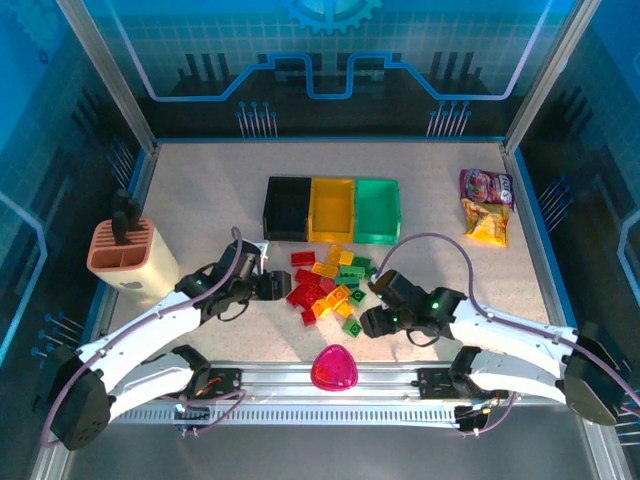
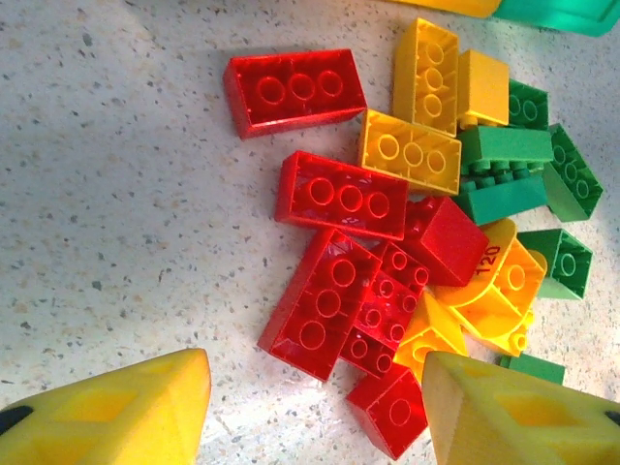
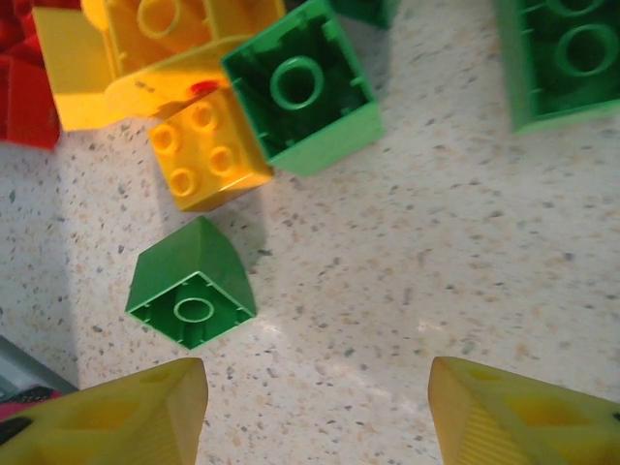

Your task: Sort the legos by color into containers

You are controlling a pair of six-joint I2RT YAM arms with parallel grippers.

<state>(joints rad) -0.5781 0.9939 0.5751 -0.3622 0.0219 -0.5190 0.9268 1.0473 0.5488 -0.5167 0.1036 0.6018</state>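
- Legos (image 1: 330, 283): loose heap of red, yellow and green bricks at the middle of the surface (image 1: 200, 190), just nearward of the bins. Many are tipped or stacked on one another.
- Left wrist view: red bricks (image 2: 320, 300) lie on the heap's left side, with yellow and green ones beyond.
- One small green brick (image 3: 194, 286) lies on its side, a little apart from the heap's near edge.
- Three bins touch in a row toward the far edge: black bin (image 1: 287, 207), yellow bin (image 1: 332, 209), green bin (image 1: 377, 209).
- Left fingers (image 2: 116, 417): spread wide, holding nothing, at the heap's left side.
- Right fingers (image 3: 523, 417): spread wide, holding nothing, with the small green brick near one of them.
- Pink rounded object (image 1: 334, 368) at the near edge, midway.
- Tan holder (image 1: 128, 255) with black tools at the left edge.
- Snack packets (image 1: 486, 205) near the far right corner.
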